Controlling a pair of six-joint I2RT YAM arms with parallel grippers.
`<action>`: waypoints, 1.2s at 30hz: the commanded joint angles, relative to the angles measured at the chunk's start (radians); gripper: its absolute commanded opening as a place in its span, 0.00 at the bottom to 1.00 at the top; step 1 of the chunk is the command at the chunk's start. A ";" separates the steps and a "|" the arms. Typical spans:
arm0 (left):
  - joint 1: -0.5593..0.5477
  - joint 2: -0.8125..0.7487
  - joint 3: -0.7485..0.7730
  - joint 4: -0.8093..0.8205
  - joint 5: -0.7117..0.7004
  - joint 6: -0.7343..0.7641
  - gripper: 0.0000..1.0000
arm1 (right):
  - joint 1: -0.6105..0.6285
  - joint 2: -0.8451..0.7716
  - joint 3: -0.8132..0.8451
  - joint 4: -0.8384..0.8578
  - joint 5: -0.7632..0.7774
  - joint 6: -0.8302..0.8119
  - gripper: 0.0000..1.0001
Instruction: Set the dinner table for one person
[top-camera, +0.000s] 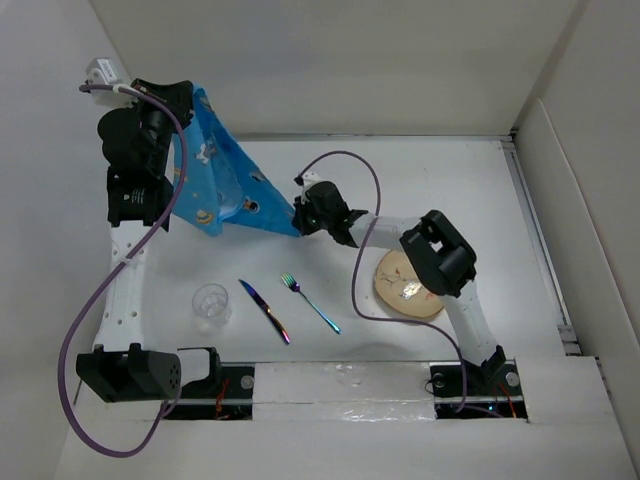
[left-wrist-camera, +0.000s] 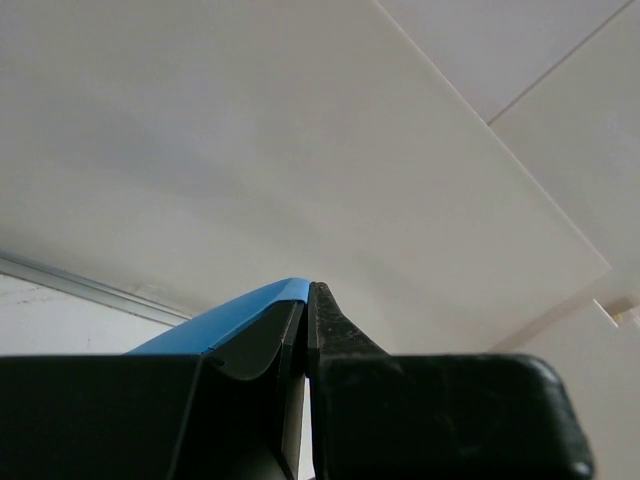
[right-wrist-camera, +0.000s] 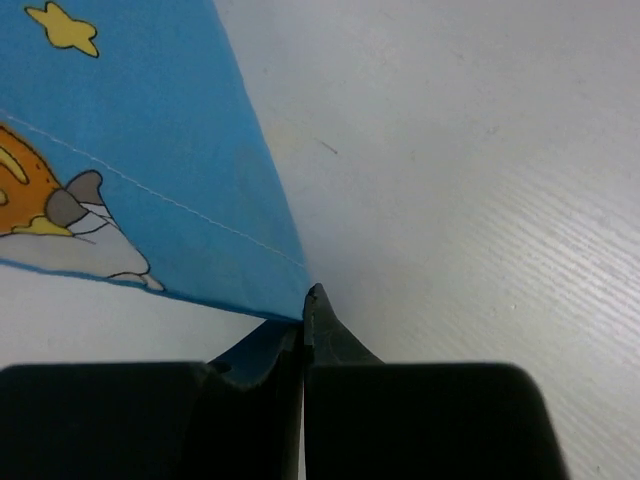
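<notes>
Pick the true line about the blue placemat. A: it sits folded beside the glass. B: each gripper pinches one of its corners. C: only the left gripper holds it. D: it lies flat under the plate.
B: the left gripper and the right gripper are each shut on a corner of the blue placemat.
</notes>
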 joint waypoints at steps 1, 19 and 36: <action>-0.001 -0.014 0.048 0.053 -0.010 0.025 0.00 | -0.013 -0.171 -0.064 0.148 0.004 0.012 0.00; -0.001 0.073 -0.028 0.137 0.024 -0.042 0.00 | -0.278 -0.918 -0.201 -0.298 0.450 -0.284 0.00; 0.041 0.446 0.373 0.053 0.166 -0.101 0.00 | -0.493 -0.425 0.596 -0.557 0.381 -0.328 0.00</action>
